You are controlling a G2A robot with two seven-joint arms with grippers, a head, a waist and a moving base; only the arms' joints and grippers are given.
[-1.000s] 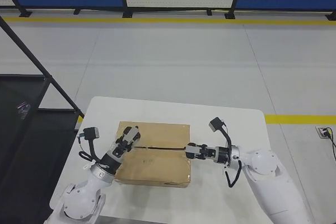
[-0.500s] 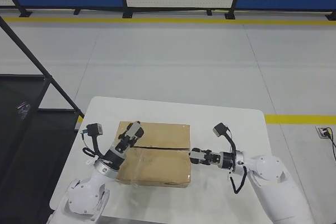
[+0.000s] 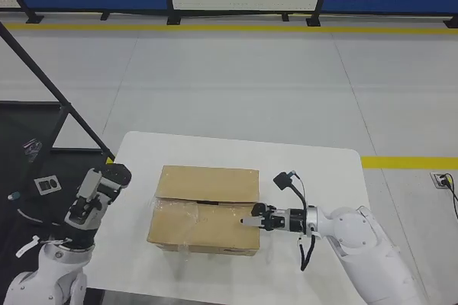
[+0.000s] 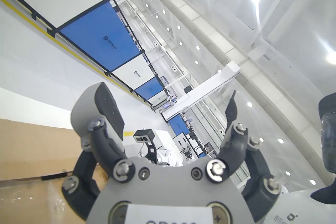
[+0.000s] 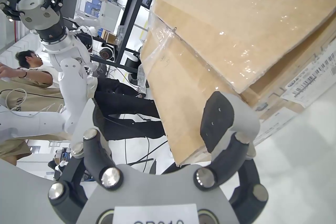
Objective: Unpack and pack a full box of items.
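Cardboard box (image 3: 206, 210) sits on the white bench (image 3: 313, 175); right claw (image 3: 253, 219) is spread at its right end; left claw (image 4: 168, 101) is spread too, raised off its left side.

The closed box (image 3: 206, 217) hides its contents from me; my left wrist view cuts it off at the edge; from my right wrist its label (image 5: 309, 83) runs past the edge, print too small.
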